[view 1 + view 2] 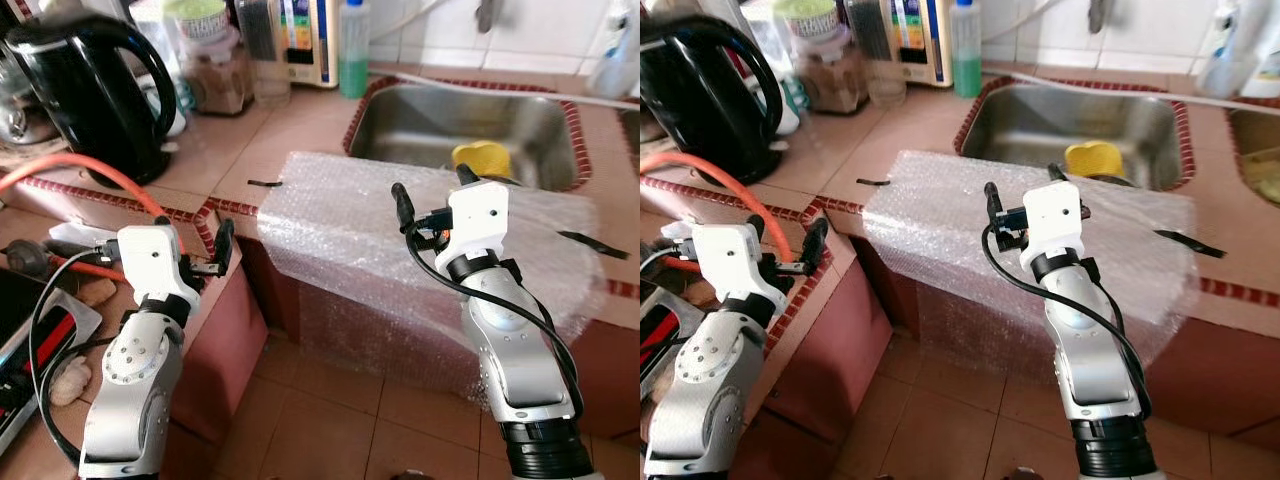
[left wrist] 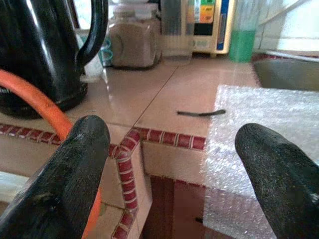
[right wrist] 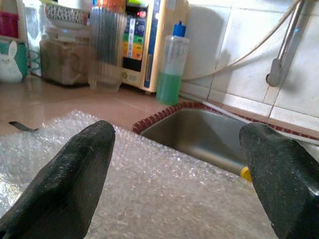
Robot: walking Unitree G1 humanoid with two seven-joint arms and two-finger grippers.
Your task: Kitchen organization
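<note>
A sheet of bubble wrap (image 1: 400, 225) lies over the counter (image 1: 230, 160) edge in front of the sink (image 1: 460, 125) and hangs down the front of the counter. Black tape (image 1: 265, 183) strips hold it at its far-left corner and at its right side. The right gripper (image 1: 435, 195) hovers just above the middle of the wrap with its fingers spread wide and nothing between them; the wrap stretches away beneath and ahead of it. Just beyond this gripper a yellow object (image 1: 482, 157) sits in the sink, by the wrap's far edge; what it is cannot be told. Further ahead, against the tiled wall, stand a bottle (image 3: 172, 69) of green liquid, a clear cup (image 3: 105, 50) and a cream box (image 3: 144, 42) with coloured buttons.

The left gripper (image 1: 195, 245) is held over the counter's lower corner, left of the wrap and not touching it, its fingers also wide apart and empty. An orange hose (image 1: 75, 165) curves past its left finger, lying across the counter in front of a black kettle (image 1: 90, 90). Ahead of this gripper, past the red tile trim (image 2: 164, 137), a jar (image 2: 132, 42) of brown powder stands next to the kettle. The wrap's left edge is just right of this gripper's right finger.
</note>
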